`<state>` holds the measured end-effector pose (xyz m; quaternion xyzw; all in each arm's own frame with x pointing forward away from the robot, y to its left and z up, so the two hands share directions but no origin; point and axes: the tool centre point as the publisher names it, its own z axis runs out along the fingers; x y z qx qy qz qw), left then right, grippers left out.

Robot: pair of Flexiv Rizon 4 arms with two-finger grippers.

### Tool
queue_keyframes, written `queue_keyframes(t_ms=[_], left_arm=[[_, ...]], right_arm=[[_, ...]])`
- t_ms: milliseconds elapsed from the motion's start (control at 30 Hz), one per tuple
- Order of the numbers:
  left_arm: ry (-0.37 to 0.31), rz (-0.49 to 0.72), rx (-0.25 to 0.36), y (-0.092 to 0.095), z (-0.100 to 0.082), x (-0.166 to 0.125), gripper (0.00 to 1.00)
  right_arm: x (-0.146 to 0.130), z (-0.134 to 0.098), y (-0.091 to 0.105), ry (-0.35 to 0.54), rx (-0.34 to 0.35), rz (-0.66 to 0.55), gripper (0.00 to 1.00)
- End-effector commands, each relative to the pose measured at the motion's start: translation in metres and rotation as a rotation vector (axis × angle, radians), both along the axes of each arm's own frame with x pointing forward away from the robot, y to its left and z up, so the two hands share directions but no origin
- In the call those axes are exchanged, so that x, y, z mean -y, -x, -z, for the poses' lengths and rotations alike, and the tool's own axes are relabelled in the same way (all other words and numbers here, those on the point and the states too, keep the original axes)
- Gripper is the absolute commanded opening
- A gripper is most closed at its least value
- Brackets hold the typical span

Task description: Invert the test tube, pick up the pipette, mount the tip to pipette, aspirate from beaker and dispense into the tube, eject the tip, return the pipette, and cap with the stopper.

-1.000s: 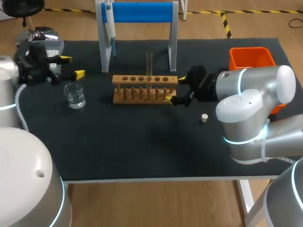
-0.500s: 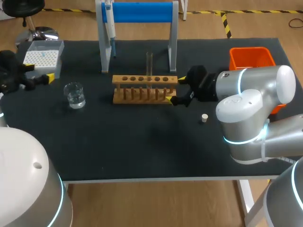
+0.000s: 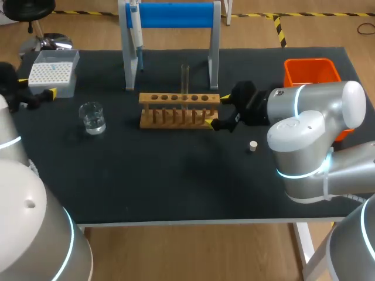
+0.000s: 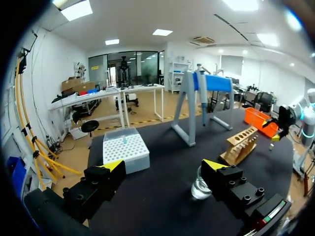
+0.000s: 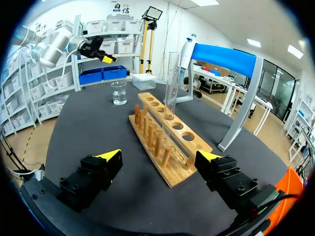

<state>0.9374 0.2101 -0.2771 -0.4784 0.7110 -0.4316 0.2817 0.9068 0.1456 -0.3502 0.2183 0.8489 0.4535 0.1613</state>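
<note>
The left tool [image 3: 36, 86] has retreated leftward, gaping wide like the right tool [image 3: 217, 110] near the one tube [image 3: 184, 82].

Clear test tube [image 3: 184, 82] upright in wooden rack [image 3: 176, 112], pipette [image 3: 136, 32] hanging on blue stand [image 3: 176, 14], water-filled beaker [image 3: 92, 119] near white tip box [image 3: 54, 73], small pale stopper [image 3: 252, 146] lying apart right of rack.

Head view: the lower half of the black worktop [image 3: 176, 187] is open between the two arms, apart from a small pale stopper [image 3: 253, 146] at centre right. The centre is blocked by the wooden tube rack [image 3: 179, 109] with its upright glass tube [image 3: 184, 82]. The grey-and-blue pipette stand [image 3: 170, 35] stands close behind. The right end effector [image 3: 217, 111], fingers spread, sits just beside the rack's right end. An open lane separates the rack from the clear glass beaker [image 3: 92, 117]. The white tip box [image 3: 54, 71] occupies the upper left and the orange bin [image 3: 310, 71] the upper right.
</note>
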Motion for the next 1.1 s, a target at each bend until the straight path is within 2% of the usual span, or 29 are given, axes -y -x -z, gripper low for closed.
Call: queue_keyframes(t_ms=[33,267,433,633,1100], left_arm=[[-0.035,-0.062,-0.011,-0.034,0.013,0.008,1.0],[-0.042,-0.079,-0.023,-0.06,0.026,0.008,1.0],[-0.039,-0.107,-0.007,-0.074,0.028,0.01,1.0],[-0.051,-0.147,-0.016,-0.09,0.036,0.008,1.0],[-0.064,-0.212,-0.021,-0.127,0.053,-0.017,1.0]], right_arm=[[0.0,0.0,0.0,0.0,0.0,0.0,1.0],[0.0,0.0,0.0,0.0,0.0,0.0,1.0],[0.0,0.0,0.0,0.0,0.0,0.0,1.0],[0.0,0.0,0.0,0.0,0.0,0.0,1.0],[0.0,0.0,0.0,0.0,0.0,0.0,1.0]])
